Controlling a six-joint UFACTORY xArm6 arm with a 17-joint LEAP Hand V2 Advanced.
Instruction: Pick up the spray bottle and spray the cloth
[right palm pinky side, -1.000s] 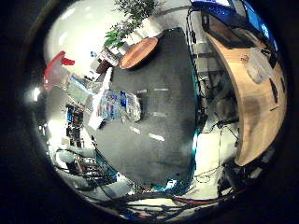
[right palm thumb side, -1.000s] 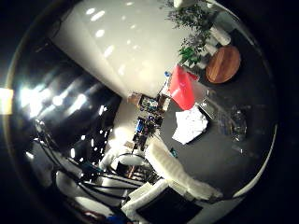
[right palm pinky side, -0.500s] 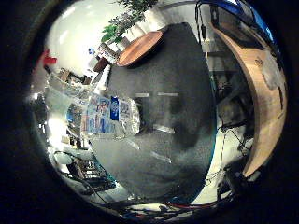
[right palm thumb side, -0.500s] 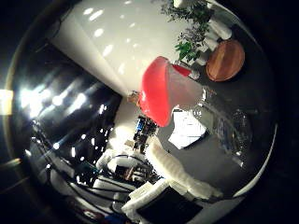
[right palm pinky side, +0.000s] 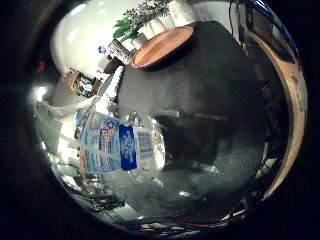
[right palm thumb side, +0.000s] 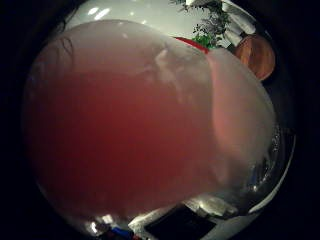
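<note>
the hand has closed right in on the spray bottle (right palm pinky side: 117, 145): a second ago the bottle was a small shape standing on the dark counter (right palm pinky side: 215, 85), and now its clear body with the blue-and-white label fills much of the little finger side view, while its red spray head (right palm thumb side: 140, 145) swells to cover nearly the whole thumb side view. that means the palm is now just beside the bottle, if not touching it, near the neck and trigger. none of the hand shows in either view, so i cannot tell how far its fingers are open or whether they have hold of the bottle. the round wooden tray (right palm pinky side: 162, 45) and a potted plant (right palm pinky side: 142, 15) sit at the counter's far end. the cloth is not plainly visible now. the pick-up looks about to begin; spraying is not yet done.
</note>
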